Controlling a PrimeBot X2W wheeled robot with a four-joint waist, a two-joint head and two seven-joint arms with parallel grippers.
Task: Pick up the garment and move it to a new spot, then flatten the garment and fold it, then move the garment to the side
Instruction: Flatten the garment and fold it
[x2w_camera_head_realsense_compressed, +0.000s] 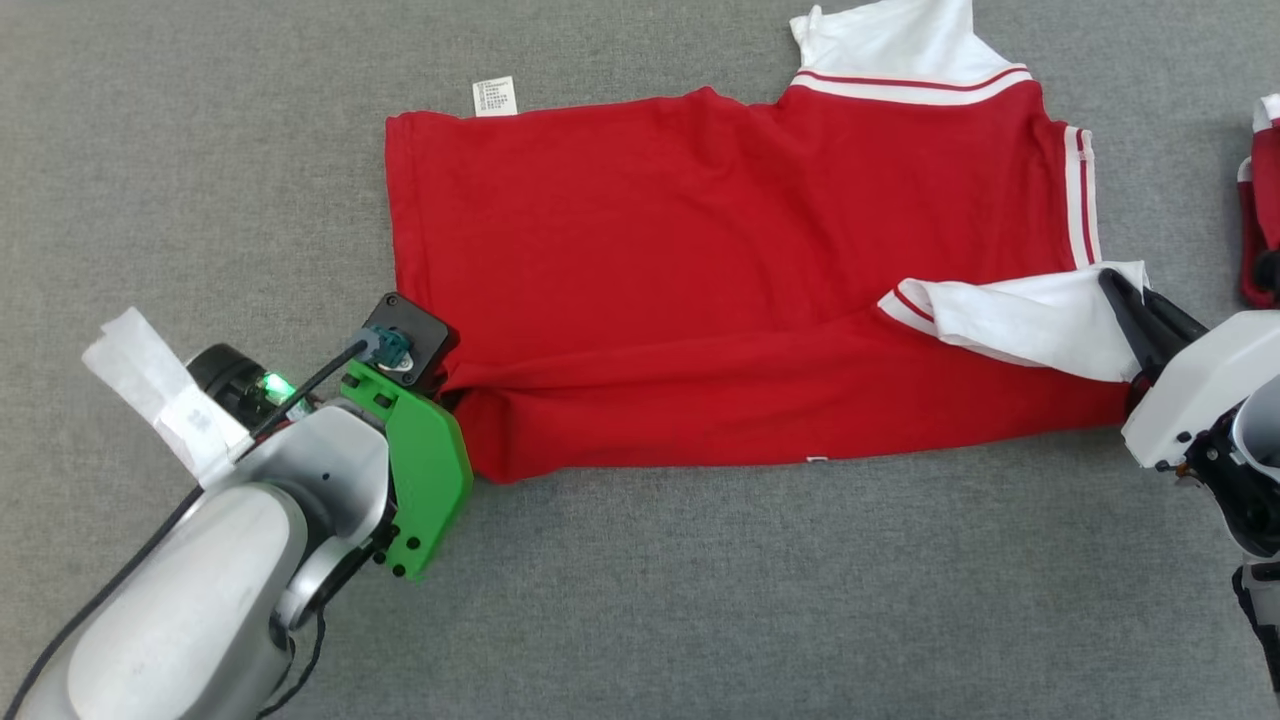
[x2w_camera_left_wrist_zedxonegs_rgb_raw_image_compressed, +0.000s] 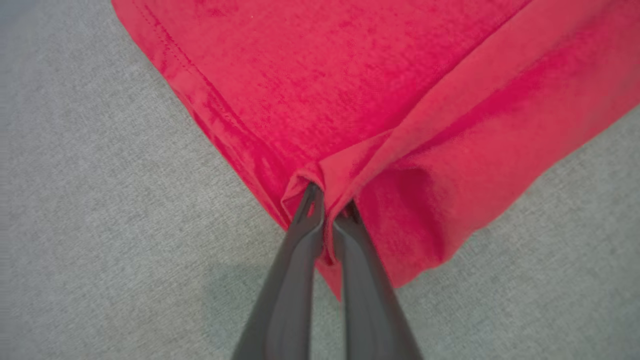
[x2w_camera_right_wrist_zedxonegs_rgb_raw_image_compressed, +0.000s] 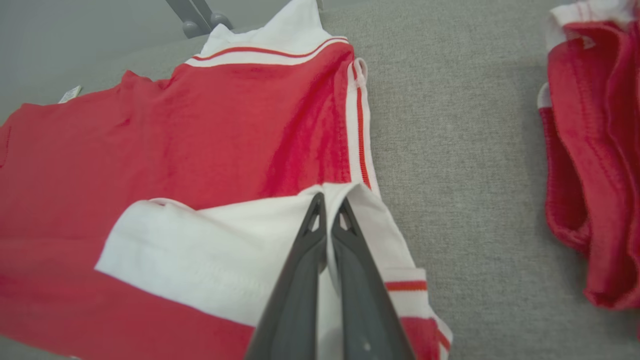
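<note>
One red garment (x2w_camera_head_realsense_compressed: 720, 280) lies spread across the middle of the grey surface (x2w_camera_head_realsense_compressed: 200, 120). Its long axis runs left to right, with the hem toward the left edge and the shoulders and white collar (x2w_camera_head_realsense_compressed: 890, 40) toward the far right. You are, I judge, in the folding step: the near long side shows a raised fold line, and both grippers hold that side. A second red garment (x2w_camera_head_realsense_compressed: 1262, 200) sits apart at the right edge; leave it alone. The white sleeve (x2w_camera_head_realsense_compressed: 1020, 315) lies turned in over the red body, and your right gripper (x2w_camera_right_wrist_zedxonegs_rgb_raw_image_compressed: 330, 205) is clamped on its outer end. Your left gripper (x2w_camera_left_wrist_zedxonegs_rgb_raw_image_compressed: 330, 197) is pinched tight on the near hem corner. Next, you need to open both grippers to let go of the flap already laid over, then take hold again at the near edge, keeping the cloth taut so no slack bunches between them.
</note>
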